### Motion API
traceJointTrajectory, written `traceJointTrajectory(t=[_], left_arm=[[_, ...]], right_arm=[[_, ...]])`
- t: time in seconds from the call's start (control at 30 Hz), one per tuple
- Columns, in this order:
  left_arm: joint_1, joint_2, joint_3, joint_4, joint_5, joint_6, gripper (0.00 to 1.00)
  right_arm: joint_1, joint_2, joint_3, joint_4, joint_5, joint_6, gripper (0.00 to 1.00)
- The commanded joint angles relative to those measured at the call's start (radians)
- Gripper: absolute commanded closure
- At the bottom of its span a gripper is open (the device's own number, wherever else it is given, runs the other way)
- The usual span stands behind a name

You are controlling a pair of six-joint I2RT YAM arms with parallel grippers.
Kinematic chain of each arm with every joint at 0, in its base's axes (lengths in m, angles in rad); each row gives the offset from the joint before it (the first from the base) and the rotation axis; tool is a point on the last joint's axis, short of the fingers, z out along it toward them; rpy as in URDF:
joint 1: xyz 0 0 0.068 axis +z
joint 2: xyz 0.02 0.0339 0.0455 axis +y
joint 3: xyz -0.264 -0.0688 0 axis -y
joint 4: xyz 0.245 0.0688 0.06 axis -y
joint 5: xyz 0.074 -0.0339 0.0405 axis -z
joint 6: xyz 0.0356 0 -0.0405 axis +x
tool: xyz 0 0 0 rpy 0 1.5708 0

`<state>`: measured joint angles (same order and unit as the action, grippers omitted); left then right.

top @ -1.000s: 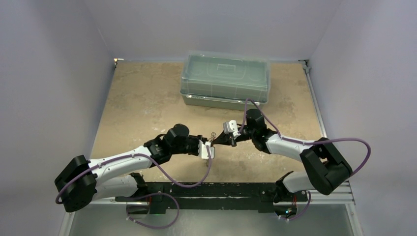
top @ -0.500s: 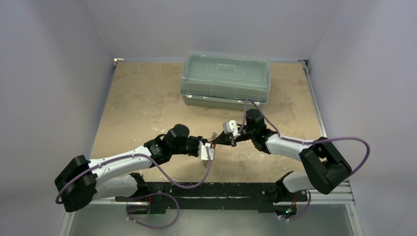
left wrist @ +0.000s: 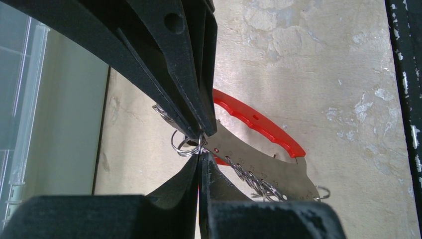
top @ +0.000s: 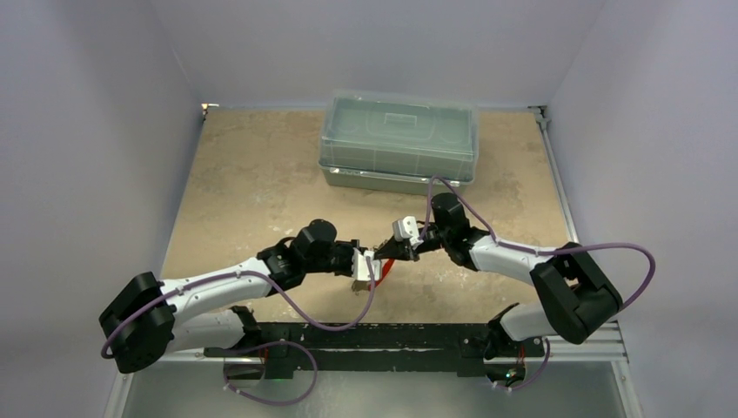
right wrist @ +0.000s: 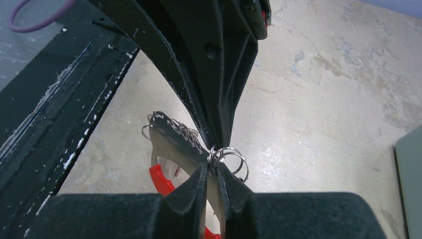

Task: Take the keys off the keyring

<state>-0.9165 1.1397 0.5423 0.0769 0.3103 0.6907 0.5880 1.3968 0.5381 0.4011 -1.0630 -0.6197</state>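
Note:
Both grippers meet over the middle of the table. The keyring (left wrist: 268,167) is a silvery-white crescent plate with a red outer edge (left wrist: 256,122); it hangs between the grippers and also shows in the top view (top: 388,266) and the right wrist view (right wrist: 166,142). My right gripper (right wrist: 214,172) is slightly open at the plate's corner. My left gripper (left wrist: 201,158) is shut on thin split rings (left wrist: 183,145) at that same corner. More thin loops (left wrist: 249,178) bunch along the plate. I cannot make out any keys.
A large clear plastic box (top: 399,139) with its lid on stands at the back of the tan table (top: 252,174). The black base rail (top: 383,338) runs along the near edge, close below the grippers.
The right gripper has barely moved against the left gripper. The red-edged keyring now hangs below the fingertips, where before only small rings showed above them.

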Motion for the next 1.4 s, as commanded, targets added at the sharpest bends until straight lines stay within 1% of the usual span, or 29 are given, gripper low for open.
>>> traceJointTrajectory(t=[0.0,0.07,0.1,0.2,0.37,0.43,0.57,0.6,0.67,0.77,0.9,1.33,1.37], left_arm=[[-0.001,0.009,0.044,0.015,0.028,-0.033,1.00],[-0.002,0.020,0.056,0.008,0.022,-0.044,1.00],[-0.001,0.025,0.062,0.005,0.018,-0.048,1.00],[-0.001,0.029,0.067,-0.005,0.010,-0.054,1.00],[-0.001,0.030,0.068,-0.010,-0.011,-0.076,1.00],[0.003,0.042,0.080,0.002,-0.035,-0.135,1.00],[0.017,0.073,0.129,-0.029,-0.038,-0.225,1.00],[0.019,0.071,0.130,-0.029,-0.037,-0.232,1.00],[0.020,0.064,0.125,-0.039,-0.027,-0.215,1.00],[0.021,0.050,0.109,-0.032,-0.033,-0.193,1.00],[0.023,0.051,0.107,-0.032,-0.023,-0.191,1.00],[0.023,0.076,0.132,-0.028,-0.027,-0.228,1.00],[0.023,0.077,0.134,-0.030,-0.027,-0.230,1.00]], right_arm=[[0.000,-0.009,0.049,-0.082,0.033,-0.078,0.83],[0.000,-0.010,0.052,-0.087,0.044,-0.077,0.83],[0.000,-0.010,0.052,-0.091,0.048,-0.076,0.81],[0.001,-0.015,0.052,-0.091,0.057,-0.052,0.66],[-0.019,-0.027,0.074,-0.119,0.084,-0.028,0.53],[-0.020,-0.028,0.092,-0.124,0.096,-0.002,0.51],[-0.024,-0.027,0.116,-0.137,0.101,0.022,0.48],[-0.028,-0.028,0.117,-0.139,0.099,0.021,0.48],[-0.031,-0.030,0.118,-0.156,0.082,-0.003,0.51],[-0.031,-0.033,0.125,-0.216,0.059,-0.057,0.62],[-0.030,-0.033,0.127,-0.238,0.037,-0.064,0.66],[-0.016,-0.030,0.120,-0.207,0.035,-0.013,0.65],[-0.015,-0.030,0.123,-0.206,0.033,-0.013,0.63]])
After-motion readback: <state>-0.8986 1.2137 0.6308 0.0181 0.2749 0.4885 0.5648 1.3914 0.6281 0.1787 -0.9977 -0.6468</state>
